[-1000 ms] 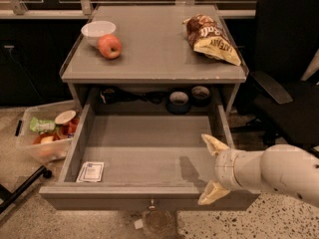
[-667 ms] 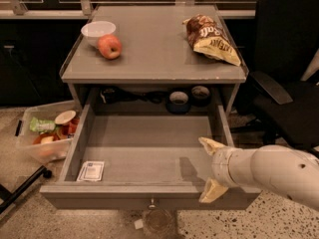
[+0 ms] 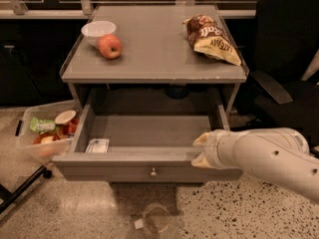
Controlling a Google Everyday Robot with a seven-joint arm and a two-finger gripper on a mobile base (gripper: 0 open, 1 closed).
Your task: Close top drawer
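1. Change: a second ago the top drawer (image 3: pixel 144 133) was pulled out a long way, showing a deep floor. Now less floor shows between the front panel and the back wall, so it looks partly pushed in. The viewpoint has not shifted, so none of that is the angle.
2. Gripper (image 3: pixel 201 150): was inside the drawer, right of the knob (image 3: pixel 153 172) and behind the front panel. Now it sits at the panel's top edge, still well right of the knob.
3. Gripper state: fingers apart, holding nothing. One tip shows above the panel edge and one lower, against the front. Whether it is pressing on the panel I can't tell.
4. My read: the push has started but isn't finished. The front panel still stands well out from the frame under the surface (image 3: pixel 149 54). More straight inward travel is needed; an off-centre push right of the knob could skew the drawer.
5. Drawer look: wide, shallow, grey, with a flat front and a small round metal knob at centre. It holds dark things at the back and a white card (image 3: pixel 98 145) up and left of the knob, just behind the panel.
6. It is the top slot directly under the surface, above and behind the knob.
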